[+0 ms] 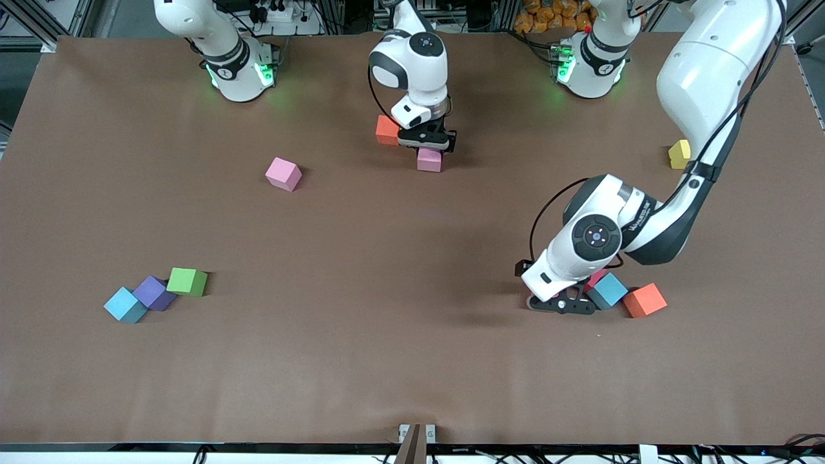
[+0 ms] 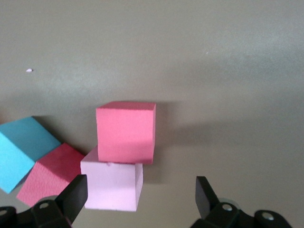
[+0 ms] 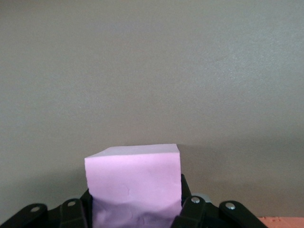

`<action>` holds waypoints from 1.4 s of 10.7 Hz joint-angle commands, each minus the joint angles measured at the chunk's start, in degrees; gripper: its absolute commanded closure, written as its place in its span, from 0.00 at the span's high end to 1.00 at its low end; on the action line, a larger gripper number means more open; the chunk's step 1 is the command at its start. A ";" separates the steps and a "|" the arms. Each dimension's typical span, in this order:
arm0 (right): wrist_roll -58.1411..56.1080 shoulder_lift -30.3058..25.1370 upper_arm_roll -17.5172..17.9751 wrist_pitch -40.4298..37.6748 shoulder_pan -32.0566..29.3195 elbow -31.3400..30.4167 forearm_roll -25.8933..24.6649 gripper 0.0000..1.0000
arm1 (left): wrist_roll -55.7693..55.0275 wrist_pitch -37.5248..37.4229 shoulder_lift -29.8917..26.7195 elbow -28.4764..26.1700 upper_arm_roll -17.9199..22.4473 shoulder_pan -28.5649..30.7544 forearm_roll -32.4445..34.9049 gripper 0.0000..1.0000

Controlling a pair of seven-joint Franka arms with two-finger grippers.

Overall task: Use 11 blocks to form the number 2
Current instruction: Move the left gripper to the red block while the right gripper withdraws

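My right gripper (image 1: 428,149) is shut on a pale pink block (image 1: 429,161) (image 3: 133,183), low over the table beside an orange block (image 1: 387,129). My left gripper (image 1: 559,308) (image 2: 140,199) stands open, well above a cluster at the left arm's end. In that cluster a light pink block (image 2: 111,185) lies below its fingers, toward one finger (image 2: 76,194). A deeper pink block (image 2: 126,130), a red block (image 2: 50,173) and a blue block (image 1: 607,290) (image 2: 21,149) are there too. An orange-red block (image 1: 644,299) lies beside them. No number 2 shows.
A pink block (image 1: 283,174) lies alone toward the right arm's end. Green (image 1: 187,281), purple (image 1: 153,292) and light blue (image 1: 126,305) blocks sit together nearer the front camera at that end. A yellow block (image 1: 679,153) rests by the left arm's end.
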 commanded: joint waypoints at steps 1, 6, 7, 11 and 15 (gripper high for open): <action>1.64 0.68 -0.18 0.04 0.92 0.46 -0.33 0.28 | 4.92 -0.76 3.41 5.22 1.17 -1.10 1.39 1.00; 2.25 0.68 0.17 -0.49 1.01 0.63 -0.33 0.78 | 8.28 0.82 5.18 7.35 5.74 -4.26 1.22 1.00; 2.08 0.59 0.17 -0.58 0.83 0.81 -0.33 1.00 | 8.63 1.35 5.61 7.35 5.75 -4.26 1.22 1.00; 1.64 -0.11 -0.09 -1.89 0.22 1.95 -0.33 1.00 | 9.69 3.63 6.67 7.35 6.97 -4.26 1.13 1.00; -2.65 -1.43 -1.58 -4.97 -0.57 2.92 -0.94 1.00 | 9.69 5.13 7.90 7.52 7.41 -4.26 1.22 1.00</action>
